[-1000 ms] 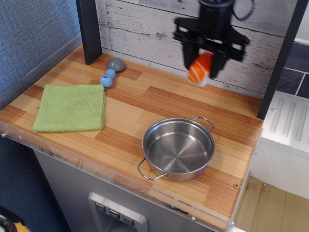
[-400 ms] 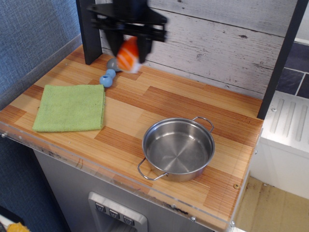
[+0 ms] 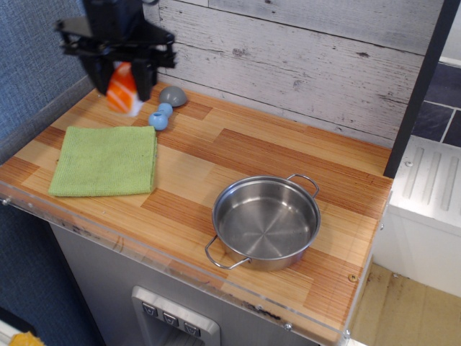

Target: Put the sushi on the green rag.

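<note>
Pinching sushi (image 3: 122,86) between jaws of gripper (image 3: 121,85), aloft at table's far-left corner; green rag (image 3: 105,160) lies below, toward camera; sushi long axis tilted, near-vertical

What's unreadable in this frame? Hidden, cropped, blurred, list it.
- Gripper: upper body and arm cut off by the top edge.
- Orange-and-white toy sushi: motion-blurred, sides hidden by the jaws.
- Sushi's height above the light-green woven rag: single view, cannot tell.
- Blue-grey dumbbell toy: small, detail unclear.
</note>
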`<state>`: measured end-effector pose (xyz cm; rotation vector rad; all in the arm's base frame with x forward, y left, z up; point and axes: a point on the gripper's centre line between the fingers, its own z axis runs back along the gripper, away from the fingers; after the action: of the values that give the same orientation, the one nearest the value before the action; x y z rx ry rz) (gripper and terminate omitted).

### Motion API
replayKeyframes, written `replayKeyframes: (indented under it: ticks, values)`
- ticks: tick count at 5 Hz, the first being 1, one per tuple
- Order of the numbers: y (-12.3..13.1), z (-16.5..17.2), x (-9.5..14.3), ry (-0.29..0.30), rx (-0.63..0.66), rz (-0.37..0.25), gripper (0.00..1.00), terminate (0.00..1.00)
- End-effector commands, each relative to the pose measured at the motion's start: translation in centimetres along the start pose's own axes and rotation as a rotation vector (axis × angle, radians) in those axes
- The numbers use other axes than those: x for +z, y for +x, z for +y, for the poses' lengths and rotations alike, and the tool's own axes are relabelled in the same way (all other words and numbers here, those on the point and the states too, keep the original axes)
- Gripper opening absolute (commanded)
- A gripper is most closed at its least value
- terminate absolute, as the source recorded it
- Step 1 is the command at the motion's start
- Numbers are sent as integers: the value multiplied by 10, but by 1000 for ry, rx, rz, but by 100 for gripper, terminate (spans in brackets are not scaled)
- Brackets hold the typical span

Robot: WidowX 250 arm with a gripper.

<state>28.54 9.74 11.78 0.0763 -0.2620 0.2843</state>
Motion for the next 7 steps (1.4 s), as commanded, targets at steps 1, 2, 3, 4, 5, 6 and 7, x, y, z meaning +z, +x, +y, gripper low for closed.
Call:
replayKeyframes:
  ticks: [1, 2, 3, 4, 5, 6, 7]
  values:
    - [-19, 35, -6, 58, 109, -21, 0, 0]
    - [-21, 45, -22, 61, 159, -21, 0, 0]
    - [-19, 49, -41, 81, 155, 5, 0, 0]
    - [-20, 52, -61, 88, 146, 35, 0, 0]
    - [-21, 50, -71, 77, 145, 59, 0, 0]
    - [-21, 43, -73, 61, 136, 68, 0, 0]
    - [-23, 38, -70, 39, 168, 74, 100, 0]
